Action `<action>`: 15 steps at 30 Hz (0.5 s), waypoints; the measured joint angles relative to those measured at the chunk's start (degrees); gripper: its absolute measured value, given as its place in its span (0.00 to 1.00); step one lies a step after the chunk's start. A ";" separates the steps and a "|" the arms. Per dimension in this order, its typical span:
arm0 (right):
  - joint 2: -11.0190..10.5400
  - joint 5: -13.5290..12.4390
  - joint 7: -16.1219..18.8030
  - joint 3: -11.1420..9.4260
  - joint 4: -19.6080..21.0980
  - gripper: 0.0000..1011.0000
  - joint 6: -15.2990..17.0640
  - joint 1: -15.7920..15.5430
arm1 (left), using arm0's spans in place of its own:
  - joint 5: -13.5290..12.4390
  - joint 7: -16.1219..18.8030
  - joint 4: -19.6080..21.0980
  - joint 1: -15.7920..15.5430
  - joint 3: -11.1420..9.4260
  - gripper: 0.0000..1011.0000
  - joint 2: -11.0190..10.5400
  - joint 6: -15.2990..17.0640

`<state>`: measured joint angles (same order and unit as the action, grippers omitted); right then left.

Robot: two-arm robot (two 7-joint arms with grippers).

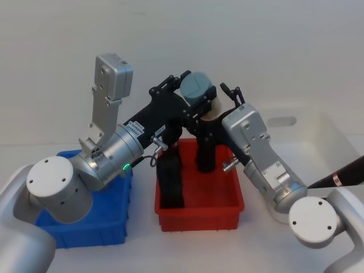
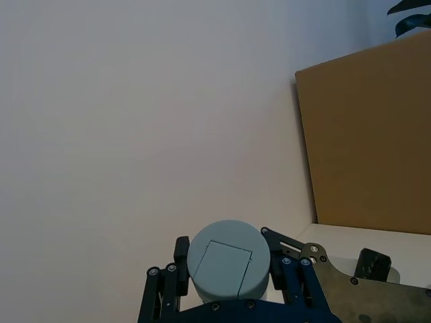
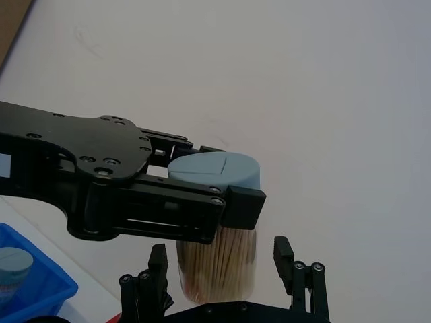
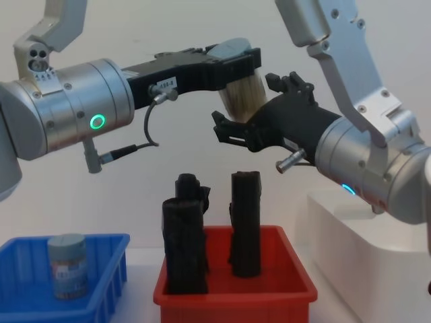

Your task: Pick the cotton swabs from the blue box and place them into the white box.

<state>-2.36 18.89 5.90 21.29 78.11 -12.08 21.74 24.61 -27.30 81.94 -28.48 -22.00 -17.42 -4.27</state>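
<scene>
1. Nearest the head view are the two grey arm joints, the left one over the blue box (image 1: 91, 227) and the right one at the lower right corner.
2. The left hand (image 4: 237, 64) is raised high above the red bin (image 4: 236, 289) and clamps a jar of cotton swabs (image 4: 241, 91) by its upper part, just under the grey-blue lid.
3. The jar hangs lid up, with the pale sticks showing through its clear wall below the fingers (image 3: 239, 205) of the left hand.
4. The right hand (image 3: 222, 266) sits just under and around the lower part of the same jar, its fingers spread wide on either side and not touching it.
5. A second jar of cotton swabs (image 4: 67, 266) stands upright in the blue box, at the left of the surface.
6. The red bin sits between the blue box and the white box (image 4: 363, 249), and holds three tall black rolls (image 4: 185, 235) standing upright.
7. The white box is on the right, beneath the right arm.
8. The held jar is over the red bin, between the two hands, well above all three containers.
</scene>
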 joint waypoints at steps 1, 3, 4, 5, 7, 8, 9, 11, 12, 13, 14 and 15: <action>0.06 0.07 -0.16 0.01 -0.15 0.99 0.00 0.07 | 0.00 0.00 0.07 0.05 -0.06 0.67 0.00 -0.01; 0.14 0.11 -0.34 0.03 -0.34 0.99 0.00 0.18 | 0.00 0.00 0.20 0.09 -0.11 0.67 0.02 -0.01; 0.15 0.13 -0.39 0.04 -0.39 0.99 0.01 0.22 | 0.00 0.00 0.25 0.11 -0.14 0.67 0.02 -0.01; 0.18 0.15 -0.43 0.04 -0.44 0.99 0.01 0.24 | 0.00 0.00 0.28 0.13 -0.15 0.67 0.03 -0.01; 0.22 0.19 -0.52 0.05 -0.53 0.99 0.04 0.28 | -0.02 -0.03 0.39 0.18 -0.20 0.67 0.04 0.02; 0.26 0.22 -0.62 0.07 -0.63 0.99 0.08 0.35 | -0.02 -0.04 0.42 0.19 -0.21 0.67 0.04 0.02; 0.27 0.23 -0.65 0.07 -0.66 0.99 0.09 0.37 | -0.04 -0.07 0.46 0.21 -0.23 0.67 0.05 0.04; 0.30 0.26 -0.72 0.07 -0.74 0.96 0.11 0.40 | -0.06 -0.12 0.52 0.23 -0.27 0.67 0.05 0.06; 0.32 0.28 -0.78 0.09 -0.81 0.94 0.14 0.43 | -0.06 -0.12 0.52 0.23 -0.27 0.67 0.05 0.06; 0.33 0.28 -0.81 0.10 -0.83 0.92 0.15 0.44 | -0.07 -0.14 0.57 0.24 -0.29 0.67 0.05 0.08; 0.36 0.30 -0.86 0.10 -0.88 0.88 0.16 0.48 | -0.07 -0.15 0.59 0.25 -0.30 0.67 0.05 0.08; 0.37 0.31 -0.88 0.11 -0.90 0.87 0.17 0.49 | -0.08 -0.18 0.63 0.25 -0.31 0.67 0.05 0.09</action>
<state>-1.99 19.20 5.02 21.40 77.21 -11.90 22.23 24.53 -27.48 82.57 -28.22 -22.31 -17.38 -4.18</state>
